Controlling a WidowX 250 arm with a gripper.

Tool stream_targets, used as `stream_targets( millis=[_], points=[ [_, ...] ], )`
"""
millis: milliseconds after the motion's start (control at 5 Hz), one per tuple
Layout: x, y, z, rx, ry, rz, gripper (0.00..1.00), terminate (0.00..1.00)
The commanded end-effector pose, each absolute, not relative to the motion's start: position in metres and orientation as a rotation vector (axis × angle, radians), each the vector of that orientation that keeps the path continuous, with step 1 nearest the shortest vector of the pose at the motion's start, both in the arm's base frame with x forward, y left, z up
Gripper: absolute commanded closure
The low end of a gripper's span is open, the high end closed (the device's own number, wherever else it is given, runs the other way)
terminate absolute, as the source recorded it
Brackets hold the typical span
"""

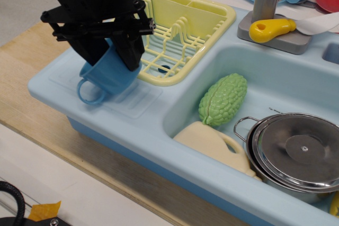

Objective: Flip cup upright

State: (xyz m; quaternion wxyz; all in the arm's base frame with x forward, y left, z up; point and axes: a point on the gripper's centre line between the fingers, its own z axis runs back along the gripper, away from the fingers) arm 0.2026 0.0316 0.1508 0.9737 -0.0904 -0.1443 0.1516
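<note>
Fingers (130, 51): we see both black prongs clamped on the cup's rim, one inside and one outside.
Gripper (114, 51): above the drainboard at the counter's left end.
Cup (108, 72): tilted, ring handle lowest, touching the drainboard (135, 104).
Rack (185, 30): yellow, just beside the cup.

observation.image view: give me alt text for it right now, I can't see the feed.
A black gripper is clamped on a tilted blue cup on the drainboard of a light-blue toy sink, its handle toward the front-left. Behind it is a yellow dish rack; the basin holds a green gourd and a steel pot.
</note>
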Motion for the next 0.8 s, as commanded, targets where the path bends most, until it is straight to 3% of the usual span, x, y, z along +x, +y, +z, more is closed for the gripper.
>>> stream_targets(
  millis=[0,200,600],
  points=[
    [0.2043,0.0334,0.1559,-0.141,-0.304,0.275,1.00,0.00],
    [0.2061,0.0329,0.1580,0.016,-0.295,0.239,0.00,0.00],
    [0.2085,0.0338,0.1550,-0.043,-0.284,0.213,0.00,0.00]
  ],
)
